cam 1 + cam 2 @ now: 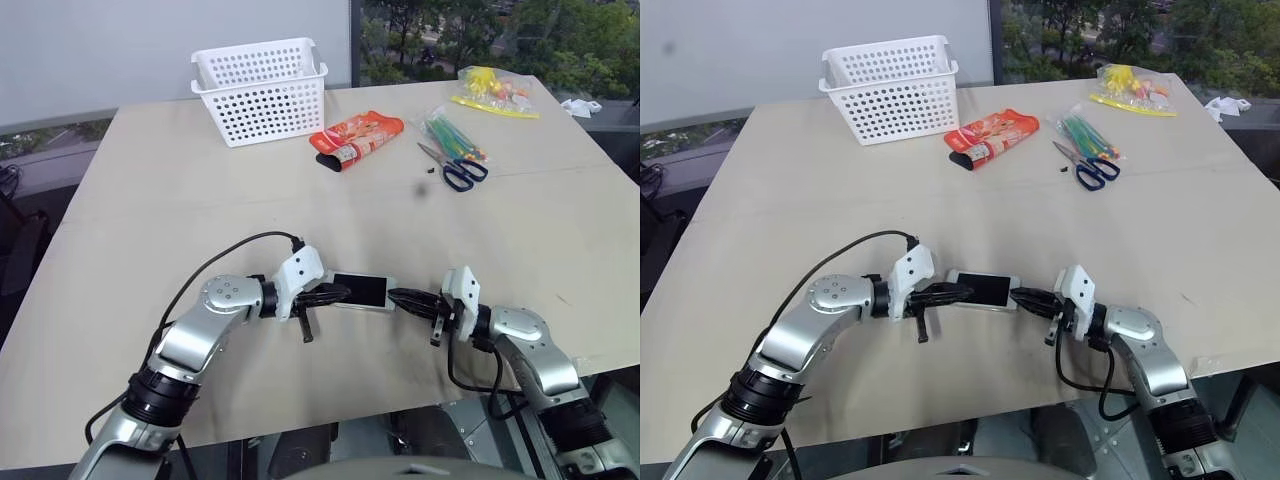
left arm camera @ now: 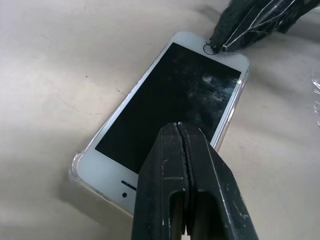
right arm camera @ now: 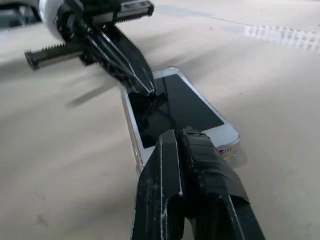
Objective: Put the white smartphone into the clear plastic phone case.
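Observation:
The white smartphone [image 1: 362, 291] lies flat, screen up, near the table's front edge between my two grippers. A thin see-through rim with a bulging corner, the clear plastic phone case [image 2: 75, 169], hugs the phone's edges. My left gripper [image 1: 340, 293] is shut, and its joined tips sit over the phone's left end [image 2: 178, 127]. My right gripper [image 1: 397, 297] is shut too. Its tip meets the white bezel at the phone's right end [image 3: 177, 134]. In the left wrist view the right gripper's tip [image 2: 220, 47] touches the far bezel.
A white perforated basket [image 1: 260, 88] stands at the back. A red snack packet [image 1: 355, 138], blue-handled scissors [image 1: 455, 168] beside a bag of coloured sticks [image 1: 452, 133], and a yellow bag [image 1: 490, 90] lie at the back right. The table's front edge runs just below my arms.

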`<state>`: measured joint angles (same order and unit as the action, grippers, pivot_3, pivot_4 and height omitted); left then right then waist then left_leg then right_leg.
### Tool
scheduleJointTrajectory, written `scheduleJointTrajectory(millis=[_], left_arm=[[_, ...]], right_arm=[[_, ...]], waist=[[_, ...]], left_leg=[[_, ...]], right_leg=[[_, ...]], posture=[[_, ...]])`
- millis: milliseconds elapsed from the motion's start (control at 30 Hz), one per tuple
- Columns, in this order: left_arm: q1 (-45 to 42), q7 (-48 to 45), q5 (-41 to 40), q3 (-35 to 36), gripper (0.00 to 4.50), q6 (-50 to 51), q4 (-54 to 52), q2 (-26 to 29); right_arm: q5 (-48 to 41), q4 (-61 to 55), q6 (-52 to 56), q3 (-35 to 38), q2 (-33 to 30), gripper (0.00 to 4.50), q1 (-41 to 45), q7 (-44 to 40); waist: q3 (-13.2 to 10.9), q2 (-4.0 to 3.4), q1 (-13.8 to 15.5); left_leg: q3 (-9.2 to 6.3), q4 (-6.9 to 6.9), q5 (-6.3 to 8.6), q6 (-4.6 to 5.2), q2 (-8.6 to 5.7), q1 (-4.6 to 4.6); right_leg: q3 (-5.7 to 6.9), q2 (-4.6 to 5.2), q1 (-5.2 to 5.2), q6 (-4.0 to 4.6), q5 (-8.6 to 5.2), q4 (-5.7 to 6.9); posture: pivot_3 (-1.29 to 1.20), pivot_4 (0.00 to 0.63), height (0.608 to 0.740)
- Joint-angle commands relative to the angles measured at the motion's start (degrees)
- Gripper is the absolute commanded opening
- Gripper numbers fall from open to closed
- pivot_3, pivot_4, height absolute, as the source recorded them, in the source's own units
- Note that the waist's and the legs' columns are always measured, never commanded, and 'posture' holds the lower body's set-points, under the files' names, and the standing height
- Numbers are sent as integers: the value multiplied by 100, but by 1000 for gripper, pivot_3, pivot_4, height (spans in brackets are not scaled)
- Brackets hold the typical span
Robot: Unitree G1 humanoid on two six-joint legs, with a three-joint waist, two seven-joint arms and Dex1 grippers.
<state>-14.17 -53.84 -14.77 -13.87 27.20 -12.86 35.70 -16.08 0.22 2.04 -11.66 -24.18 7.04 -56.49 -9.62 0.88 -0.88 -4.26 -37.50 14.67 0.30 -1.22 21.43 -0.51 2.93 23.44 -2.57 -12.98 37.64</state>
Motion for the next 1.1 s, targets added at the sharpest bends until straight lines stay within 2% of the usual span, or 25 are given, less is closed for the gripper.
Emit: scheduleJointTrajectory(millis=[33,100,300,433,500,567,667,833,1000,1100], left_arm=[[116,-9,111,-94,0,89,61,74],[114,-2,118,-86,0,91,60,74],[143,-10,125,-35,0,120,35,98],[150,-19,136,2,0,128,39,108],[160,-17,141,13,0,121,41,116],[173,-11,144,16,0,120,33,125],[194,-9,150,26,0,130,13,125],[219,-6,153,26,0,141,-4,118],[242,-1,159,35,0,130,0,115],[257,31,147,60,0,122,16,88]], right_arm=[[559,566,79,-406,-182,42,-104,-64],[839,751,43,-621,-314,42,-59,-121],[1327,1172,325,-1054,-435,42,182,-118],[1334,1146,1418,-1248,-385,42,301,-20],[1165,1120,1991,-1124,-169,42,412,241],[730,1129,2583,-732,199,42,519,584],[462,1131,3159,-443,424,42,602,794],[442,1334,3772,-398,451,42,653,1126],[260,1362,4027,-174,686,42,705,1422],[379,1039,2621,-330,647,42,603,957]], waist=[[7,9,-3],[12,8,-2],[87,52,-8],[108,50,-18],[130,54,-28],[162,93,-47],[153,77,-134],[160,41,-149],[171,21,-175],[167,17,-179]], left_leg=[[5,1,0,0,2,-20],[6,10,1,1,9,-80],[12,10,2,0,25,-112],[11,26,4,-3,46,-173],[1,31,5,-4,53,-174],[-13,44,18,-26,54,-177],[-37,56,24,-36,75,-182],[-37,70,25,-39,73,-186],[-40,76,28,-43,76,-175],[-38,97,28,-44,77,-164]], right_leg=[[-4,-3,-16,-2,-2,0],[-4,-5,-73,-1,-30,-10],[-13,-13,-100,1,-32,-9],[-34,-3,-171,3,-35,-29],[-34,-7,-171,3,-35,-37],[-33,-10,-178,4,-35,-38],[-15,-19,-175,4,-36,-70],[-15,-10,-167,4,-36,-98],[-8,-7,-167,3,-36,-150],[8,8,-161,3,-36,-198]], posture=[[0,150,740],[0,150,740],[0,150,740],[0,150,740],[0,150,740],[0,150,740],[0,150,740],[0,150,740],[0,150,740],[0,150,740]])
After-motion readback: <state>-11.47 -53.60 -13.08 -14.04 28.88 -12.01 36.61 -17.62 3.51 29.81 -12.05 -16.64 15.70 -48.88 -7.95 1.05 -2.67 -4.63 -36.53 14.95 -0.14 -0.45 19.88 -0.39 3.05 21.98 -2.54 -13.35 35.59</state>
